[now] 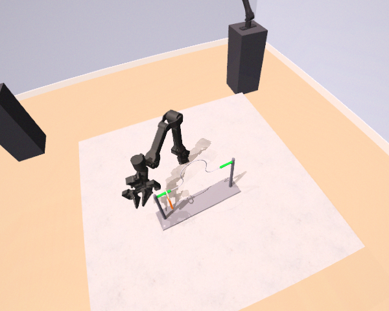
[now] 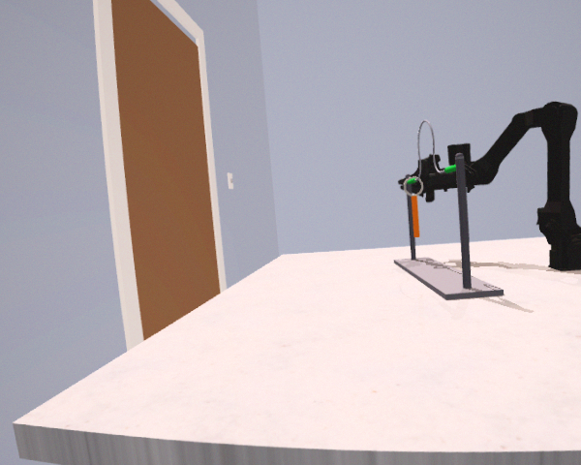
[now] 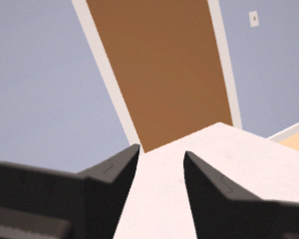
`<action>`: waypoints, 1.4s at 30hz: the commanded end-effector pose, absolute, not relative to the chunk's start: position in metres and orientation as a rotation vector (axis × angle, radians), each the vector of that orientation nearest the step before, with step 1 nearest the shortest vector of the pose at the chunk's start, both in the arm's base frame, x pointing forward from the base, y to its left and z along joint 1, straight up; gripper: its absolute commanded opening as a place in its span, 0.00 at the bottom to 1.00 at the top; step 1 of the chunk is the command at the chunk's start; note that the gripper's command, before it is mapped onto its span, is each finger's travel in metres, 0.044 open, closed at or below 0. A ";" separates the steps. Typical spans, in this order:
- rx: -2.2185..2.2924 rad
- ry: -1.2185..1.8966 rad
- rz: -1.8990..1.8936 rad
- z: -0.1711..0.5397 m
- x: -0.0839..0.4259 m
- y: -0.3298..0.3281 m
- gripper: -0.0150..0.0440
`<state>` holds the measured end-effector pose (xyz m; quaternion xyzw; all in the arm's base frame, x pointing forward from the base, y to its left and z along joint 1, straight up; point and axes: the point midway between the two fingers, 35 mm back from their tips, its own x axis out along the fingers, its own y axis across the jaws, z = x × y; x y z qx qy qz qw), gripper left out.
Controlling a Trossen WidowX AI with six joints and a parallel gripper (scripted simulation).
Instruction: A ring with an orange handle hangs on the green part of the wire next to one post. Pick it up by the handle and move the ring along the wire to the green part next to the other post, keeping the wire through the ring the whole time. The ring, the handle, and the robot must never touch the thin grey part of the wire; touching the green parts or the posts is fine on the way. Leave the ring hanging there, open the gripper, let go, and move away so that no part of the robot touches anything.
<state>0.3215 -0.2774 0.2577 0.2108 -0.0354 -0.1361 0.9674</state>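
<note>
End effector (image 1: 140,207) (image 3: 161,152) hovering left of near-left post (image 1: 159,207) (image 2: 411,220) | fingers standing apart, gripping nothing | ring (image 1: 166,192) (image 2: 405,191) hanging on left green part (image 1: 163,194) (image 2: 412,180)

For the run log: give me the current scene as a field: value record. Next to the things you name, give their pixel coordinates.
ring: around the green wire part (image 1: 163,194) by the near-arm post (image 1: 160,207) (image 2: 411,225)
handle: orange (image 1: 170,202) (image 2: 415,216), hanging down, not grasped
end effector (image 1: 139,207) (image 2: 401,184) (image 3: 161,152): fingers apart, nothing between, beside that post
far green part (image 1: 226,164) (image 2: 450,169): no ring
transfer: not done
</note>
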 end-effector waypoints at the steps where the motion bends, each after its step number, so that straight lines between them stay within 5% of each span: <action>1: 0.359 0.009 -0.235 0.210 0.308 -0.275 0.53; 18: -0.016 0.085 0.109 0.067 0.211 -0.175 0.53; 42: -0.020 0.079 0.112 0.113 0.262 -0.168 0.53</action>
